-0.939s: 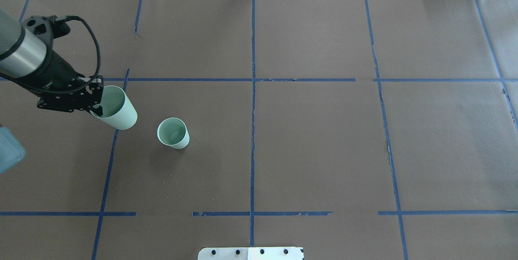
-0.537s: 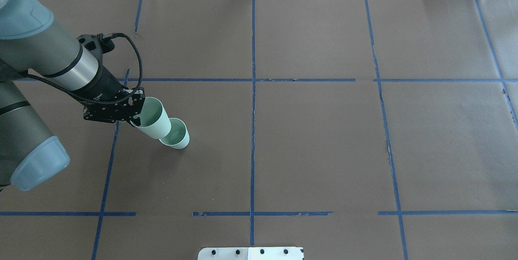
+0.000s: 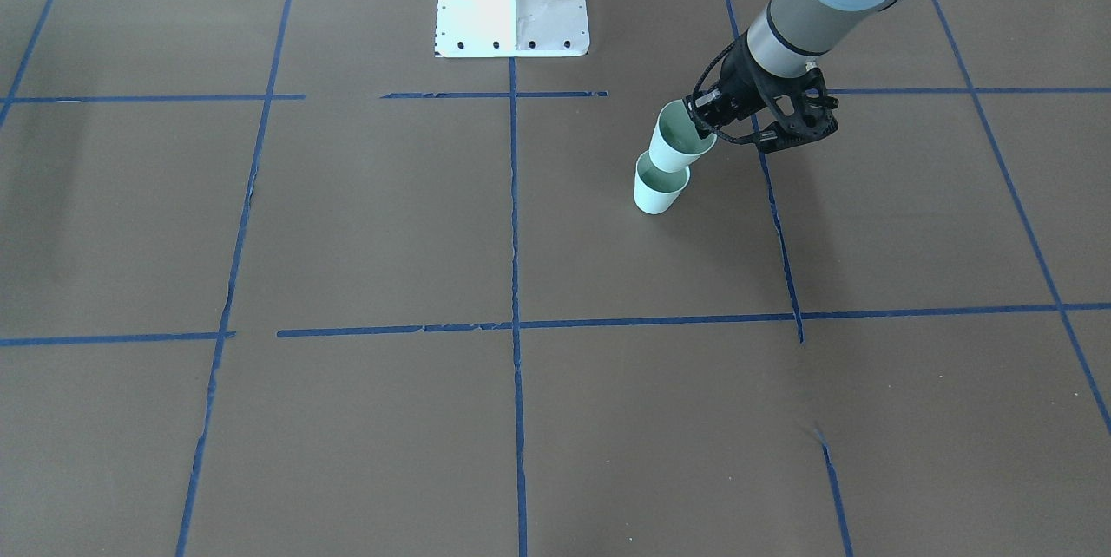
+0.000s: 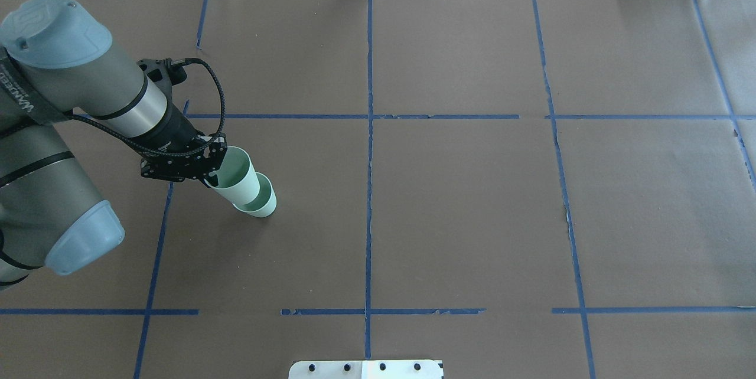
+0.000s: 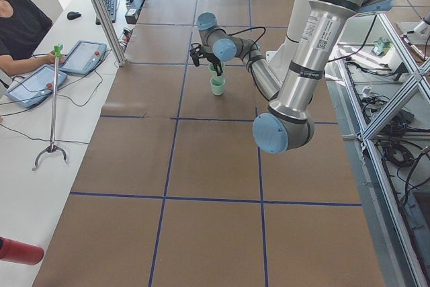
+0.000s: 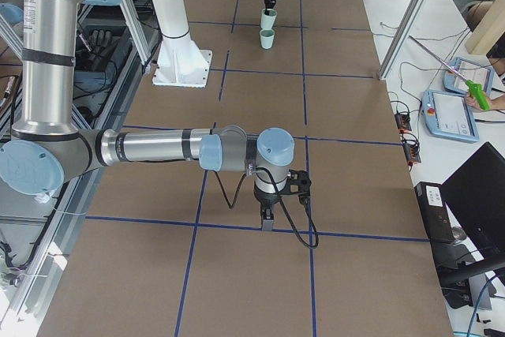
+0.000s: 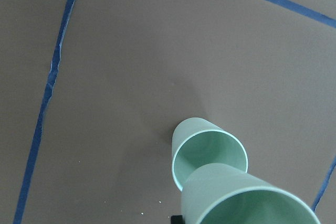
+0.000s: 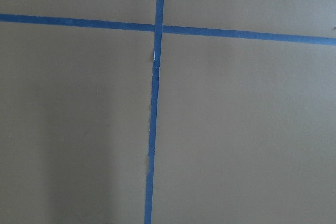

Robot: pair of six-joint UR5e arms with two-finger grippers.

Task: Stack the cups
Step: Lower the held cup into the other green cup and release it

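Two pale mint-green cups. One cup (image 4: 266, 204) stands upright on the brown table, left of centre; it also shows in the front view (image 3: 657, 191) and the left wrist view (image 7: 206, 151). My left gripper (image 4: 210, 170) is shut on the rim of the other cup (image 4: 238, 177), which it holds tilted just above the standing cup's mouth (image 3: 680, 139) (image 7: 247, 199). The side views show no gap between the two cups (image 6: 269, 19). My right gripper (image 6: 268, 219) hangs low over the table far to the right; I cannot tell whether it is open.
The white robot base plate (image 3: 512, 2) sits at the robot's edge of the table. Blue tape lines (image 4: 369, 131) grid the brown paper. Operators' tablets (image 5: 84, 55) and a pole lie on the side bench.
My left arm has carried the held cup rightward, from well left of the standing cup to right above it. The standing cup has not moved.
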